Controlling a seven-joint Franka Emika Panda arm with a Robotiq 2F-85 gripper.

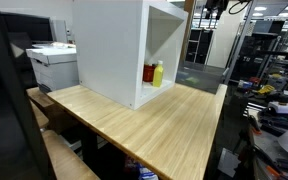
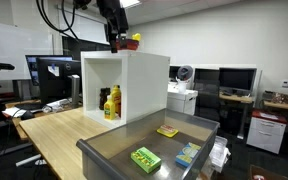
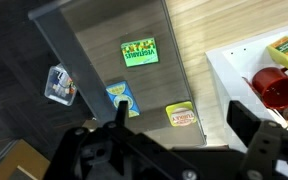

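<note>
My gripper (image 3: pixel 181 106) is open and empty. It hangs at the edge of the white cabinet's top (image 2: pixel 124 62). In an exterior view it is right beside a red and yellow thing (image 2: pixel 132 41) on that top (image 2: pixel 114 42). The wrist view shows a red cup-like item (image 3: pixel 274 87) and a yellow packet (image 3: pixel 287 52) on the white top at the right. Far below the jaws is a grey bin (image 3: pixel 69 50) holding a green packet (image 3: pixel 139 51), a blue packet (image 3: pixel 122 97) and a yellow packet (image 3: pixel 182 118).
The cabinet (image 1: pixel 114 50) stands on a wooden table (image 1: pixel 154 125) and holds red and yellow bottles (image 1: pixel 154 73) inside. The grey bin (image 2: pixel 104 150) sits in front of the table. A clear plastic tub (image 3: pixel 59 84) lies outside the bin. A lidded storage box (image 1: pixel 52 60) stands nearby.
</note>
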